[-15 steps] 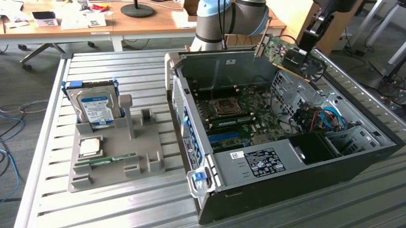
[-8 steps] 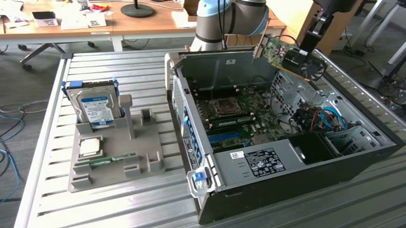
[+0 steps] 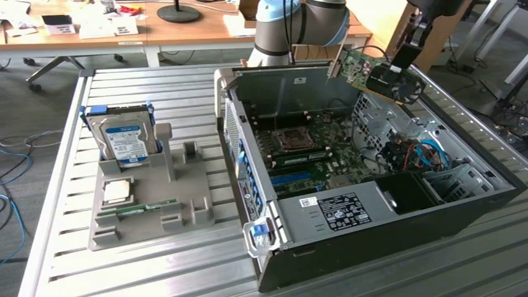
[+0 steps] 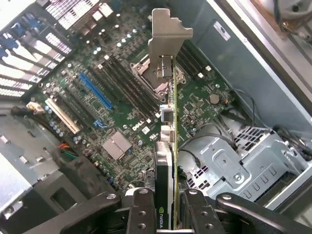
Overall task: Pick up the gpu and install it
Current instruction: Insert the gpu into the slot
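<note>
The gpu (image 3: 375,69), a green board with a black fan cooler and a silver end bracket, hangs tilted above the far right corner of the open computer case (image 3: 462,210). My gripper (image 3: 404,59) is shut on its upper edge. In the wrist view the gpu (image 4: 168,131) appears edge-on, its bracket (image 4: 168,39) pointing away, clamped between my fingers (image 4: 141,214). Below it lies the motherboard (image 4: 117,102) with its blue slot (image 4: 95,90) and CPU socket. The card is well clear of the board.
On the exterior view's left, a grey fixture (image 3: 194,185) holds a hard drive (image 3: 125,139), a CPU (image 3: 117,190) and a green memory stick (image 3: 140,209) on the slatted metal table (image 3: 165,266). Inside the case are a drive cage (image 4: 243,165) and loose cables (image 3: 412,154).
</note>
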Robot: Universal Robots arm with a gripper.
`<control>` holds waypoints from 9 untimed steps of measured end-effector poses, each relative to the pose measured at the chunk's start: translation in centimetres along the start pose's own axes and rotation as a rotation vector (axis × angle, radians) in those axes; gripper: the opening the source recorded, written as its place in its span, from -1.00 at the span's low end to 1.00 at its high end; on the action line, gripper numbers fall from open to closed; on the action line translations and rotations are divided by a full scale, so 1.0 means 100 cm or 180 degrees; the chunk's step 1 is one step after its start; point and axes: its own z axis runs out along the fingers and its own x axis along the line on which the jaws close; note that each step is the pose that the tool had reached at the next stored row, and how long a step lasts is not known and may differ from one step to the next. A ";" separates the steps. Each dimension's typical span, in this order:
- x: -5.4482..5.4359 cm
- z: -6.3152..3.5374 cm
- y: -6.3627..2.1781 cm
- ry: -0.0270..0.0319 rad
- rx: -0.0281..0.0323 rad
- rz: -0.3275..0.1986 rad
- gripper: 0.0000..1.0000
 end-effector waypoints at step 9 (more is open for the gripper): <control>0.000 0.0001 0.0000 0.0014 -0.0008 -0.0344 -0.46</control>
